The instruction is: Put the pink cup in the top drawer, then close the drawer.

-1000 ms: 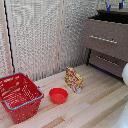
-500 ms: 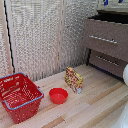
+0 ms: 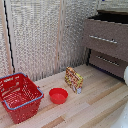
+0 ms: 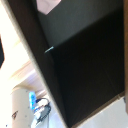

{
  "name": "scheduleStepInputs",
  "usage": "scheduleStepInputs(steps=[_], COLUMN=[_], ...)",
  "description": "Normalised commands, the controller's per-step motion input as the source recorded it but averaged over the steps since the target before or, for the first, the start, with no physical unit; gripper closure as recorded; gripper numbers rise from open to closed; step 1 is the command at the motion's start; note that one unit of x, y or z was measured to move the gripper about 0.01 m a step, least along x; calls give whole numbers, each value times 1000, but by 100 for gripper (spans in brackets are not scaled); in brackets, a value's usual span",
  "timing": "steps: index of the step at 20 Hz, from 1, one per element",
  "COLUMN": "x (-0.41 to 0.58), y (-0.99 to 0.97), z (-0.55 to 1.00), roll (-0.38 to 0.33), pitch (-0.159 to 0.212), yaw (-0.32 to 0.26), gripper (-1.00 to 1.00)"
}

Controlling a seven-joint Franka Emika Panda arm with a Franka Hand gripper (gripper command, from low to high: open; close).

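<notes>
The storage unit (image 3: 106, 42) stands at the exterior view's right, against a pale ribbed wall (image 3: 40, 37). It is a dark-brown chest with long silver bar handles. The highest section of the storage unit (image 3: 105, 36) stands pulled out toward the room, with its dark interior visible above the front panel. The lower drawer (image 3: 107, 62) sits further back than the upper one and carries a like handle.

The light wooden worktop (image 3: 95, 107) carries three items, all well apart from the storage unit. A snack box (image 3: 73, 80) stands upright nearest to the storage unit. A flat red bowl (image 3: 58, 95) lies beside the snack box, on the side away from the storage unit. A red wire basket (image 3: 18, 96) with a blue rim stands furthest from the storage unit.

A white rounded part (image 3: 125, 76) shows at the edge of the exterior view, just in front of the lower drawer; what it belongs to cannot be told.

The wrist view is blurred. It shows a dark cavity bounded by a brown wooden edge (image 4: 35, 55), with a pale-pink patch (image 4: 49, 5) at the edge of the picture. Whether this patch is the pink recepticle cannot be told.

The hand is open.
</notes>
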Motion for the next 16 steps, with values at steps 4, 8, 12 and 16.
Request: scheduleStepInputs(steps=[4, 8, 12, 16], x=[-195, -271, -279, -277], y=[210, 225, 371, 411], z=[-154, -248, -378, -496], roll=[-366, -325, -291, -271], pitch=[103, 136, 130, 97], yaw=[101, 113, 77, 70], gripper=[-100, -100, -100, -100])
